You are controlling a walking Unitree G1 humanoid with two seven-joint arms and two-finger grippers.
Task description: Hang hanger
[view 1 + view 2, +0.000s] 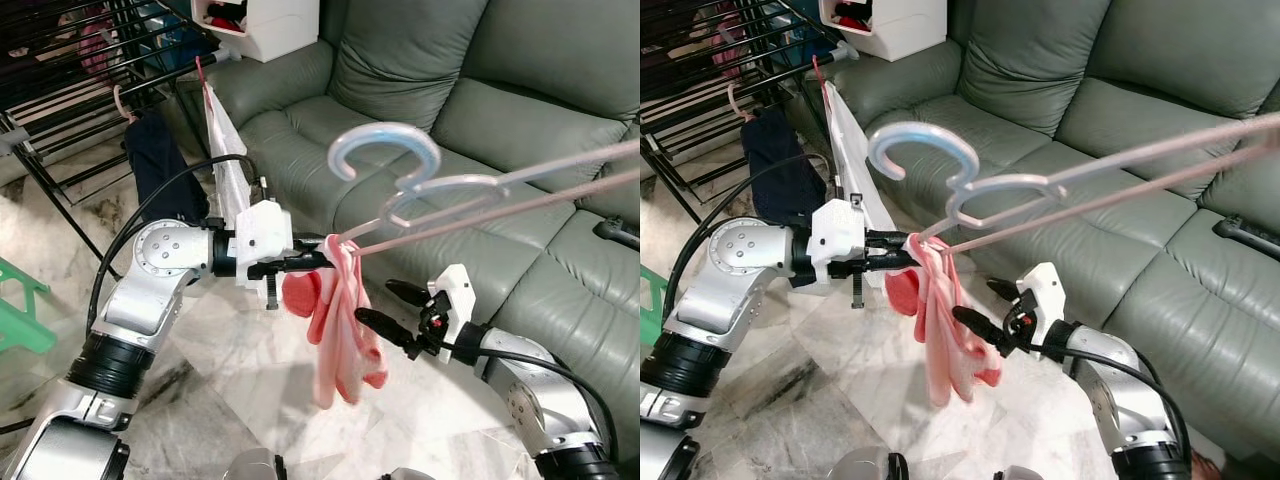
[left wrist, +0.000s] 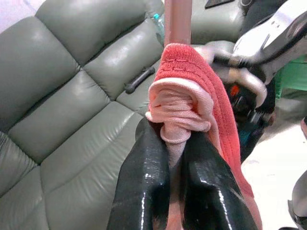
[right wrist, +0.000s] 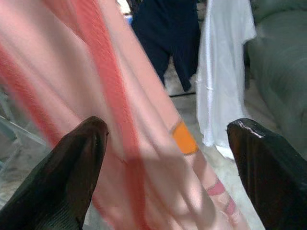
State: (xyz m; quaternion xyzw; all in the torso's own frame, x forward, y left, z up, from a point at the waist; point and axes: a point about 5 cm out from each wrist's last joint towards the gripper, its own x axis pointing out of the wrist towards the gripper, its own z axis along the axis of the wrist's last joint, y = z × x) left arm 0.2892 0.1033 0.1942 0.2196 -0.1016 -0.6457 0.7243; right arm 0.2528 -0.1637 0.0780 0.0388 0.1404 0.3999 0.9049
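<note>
The left end effector is clamped on the pink cloth bunched over the near tip of the hanger. The hanger's long axis runs from that grip out right and far over the sofa, hook up. The right end effector, fingers apart, sits just right of the hanging cloth.

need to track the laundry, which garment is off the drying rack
The pink garment, draped on the hanger in the left gripper; the navy and white ones hang at the rack.
</note>
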